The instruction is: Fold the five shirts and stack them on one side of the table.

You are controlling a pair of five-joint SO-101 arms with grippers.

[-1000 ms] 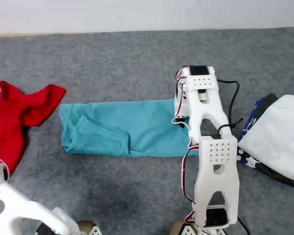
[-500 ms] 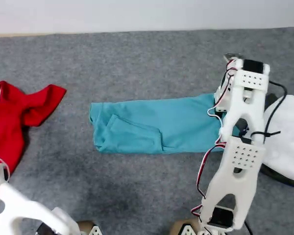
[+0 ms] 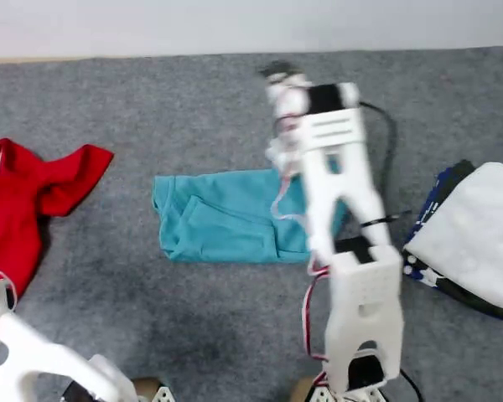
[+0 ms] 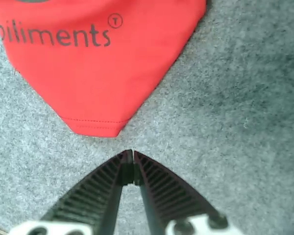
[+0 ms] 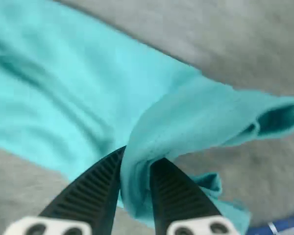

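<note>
The right claw is clamped on a raised fold of the teal shirt, which lies mid-frame on the grey table. The left claw, closed and empty, hovers near the hem of the red shirt at the left edge.

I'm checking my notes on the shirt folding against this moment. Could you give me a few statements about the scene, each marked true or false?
1. The right end effector is clamped on the teal shirt. True.
2. The left end effector holds the red shirt. False: it is shut on nothing, and the shirt's hem lies apart from its tips.
3. A folded white shirt lies on a dark garment at the right side of the table. True.
4. The red shirt is neatly folded. False: it lies rumpled and unfolded at the table's left side.
</note>
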